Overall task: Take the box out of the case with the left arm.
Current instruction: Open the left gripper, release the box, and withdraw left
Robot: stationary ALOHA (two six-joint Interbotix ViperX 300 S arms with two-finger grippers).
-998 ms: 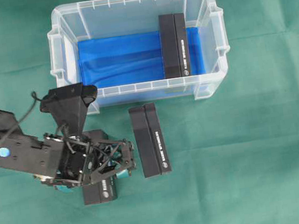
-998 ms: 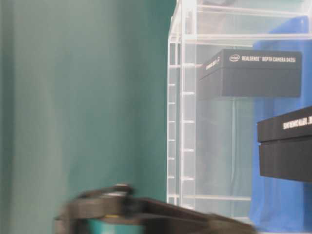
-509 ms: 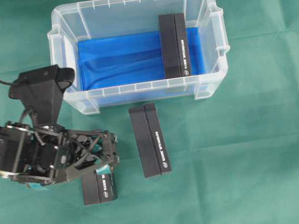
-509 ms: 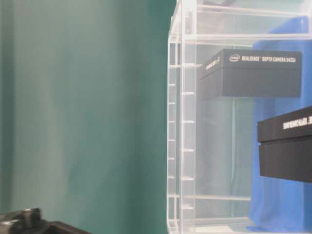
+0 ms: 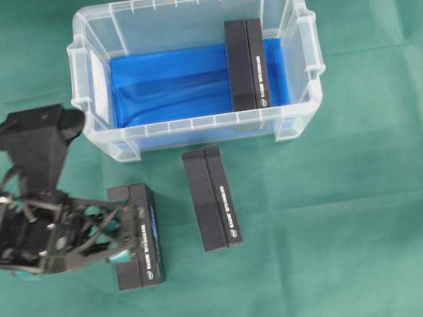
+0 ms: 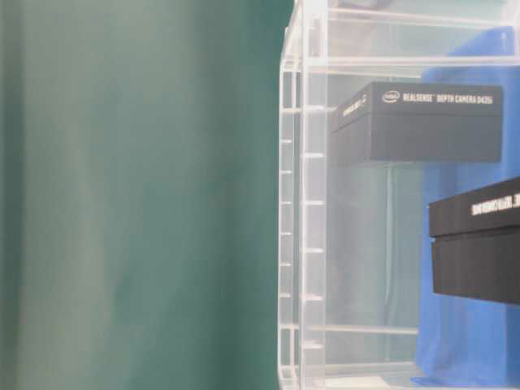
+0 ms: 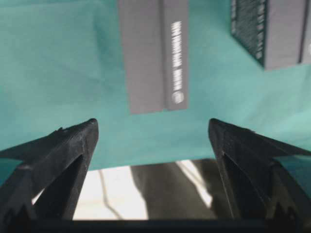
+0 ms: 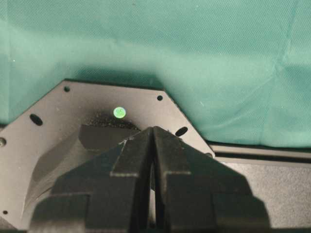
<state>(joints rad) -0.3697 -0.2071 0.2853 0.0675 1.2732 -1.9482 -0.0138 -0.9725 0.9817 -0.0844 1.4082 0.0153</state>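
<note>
Two boxes (image 5: 136, 235) (image 5: 212, 198) out on the cloth, one box (image 5: 247, 63) left in the case (image 5: 90, 81), left gripper (image 5: 124, 235) spread empty, right gripper (image 8: 153, 145) apparently pinched shut.

Flat table surface under a slightly creased teal-green cloth (image 5: 378, 222), evenly lit, with soft shadows.
</note>
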